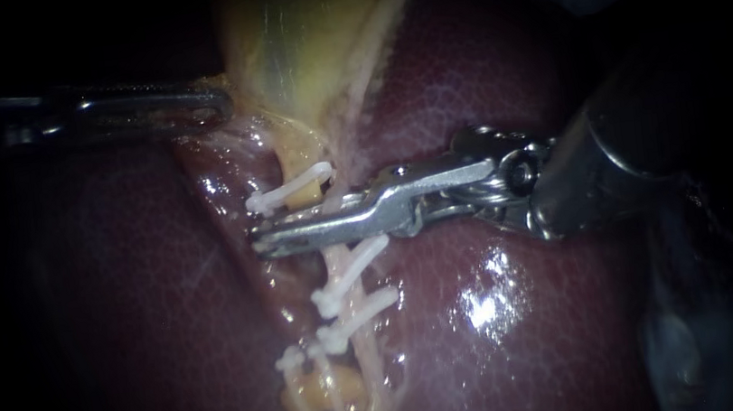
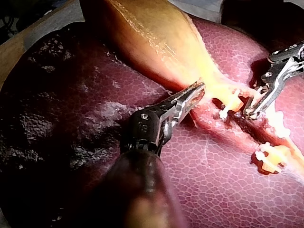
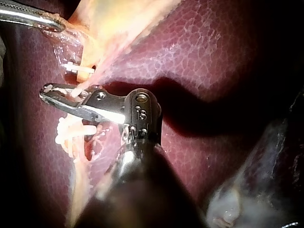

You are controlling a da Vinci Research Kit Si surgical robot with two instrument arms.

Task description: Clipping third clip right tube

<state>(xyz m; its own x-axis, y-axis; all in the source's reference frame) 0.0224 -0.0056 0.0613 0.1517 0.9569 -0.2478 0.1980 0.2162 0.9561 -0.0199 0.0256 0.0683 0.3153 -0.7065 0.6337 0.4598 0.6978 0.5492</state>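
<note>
A pale tube point(image 1: 359, 290) runs down from the yellow gallbladder point(image 1: 312, 30) over the dark red liver point(image 1: 507, 327). Two white clips sit on it just below my right instrument's jaws point(image 1: 292, 189), and one sits above them on the yellow stump beside it. My right instrument point(image 1: 263, 239) lies across the tube between these clips. Its jaws meet at the tips with the tube between them, as the right wrist view point(image 3: 45, 91) shows. My left instrument point(image 1: 215, 108) is shut on the gallbladder's lower edge and holds it taut point(image 2: 197, 92).
Two more small white clips sit lower down on a yellowish stump. Liver surface point(image 2: 71, 95) lies on both sides of the tube. A dark shape point(image 1: 716, 332) fills the right edge of the endoscope view.
</note>
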